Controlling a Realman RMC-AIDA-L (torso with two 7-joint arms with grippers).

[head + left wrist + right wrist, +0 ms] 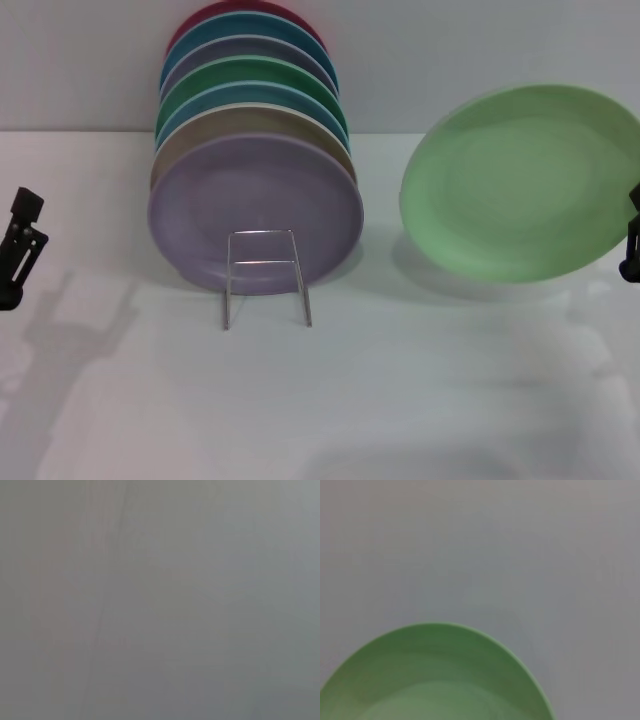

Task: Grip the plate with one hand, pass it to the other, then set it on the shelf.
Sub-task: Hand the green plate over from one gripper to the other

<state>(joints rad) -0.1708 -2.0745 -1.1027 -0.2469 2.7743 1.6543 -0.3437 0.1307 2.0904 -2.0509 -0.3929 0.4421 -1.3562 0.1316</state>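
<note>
The light green plate [520, 180] is at the right of the head view, tilted up off the white table with its shadow beneath it. My right gripper [632, 238] is at the frame's right edge, shut on the plate's right rim. The right wrist view shows the plate's rim and inner face [435, 675] close up above the table. My left gripper [18, 250] hangs at the far left edge, apart from the plate and from the shelf. The left wrist view shows only a blank grey surface.
A wire rack [265, 275] stands left of centre on the white table [400, 380], holding several upright plates, a lilac one [255, 215] in front and a darker green one [260, 72] behind. A grey wall runs along the back.
</note>
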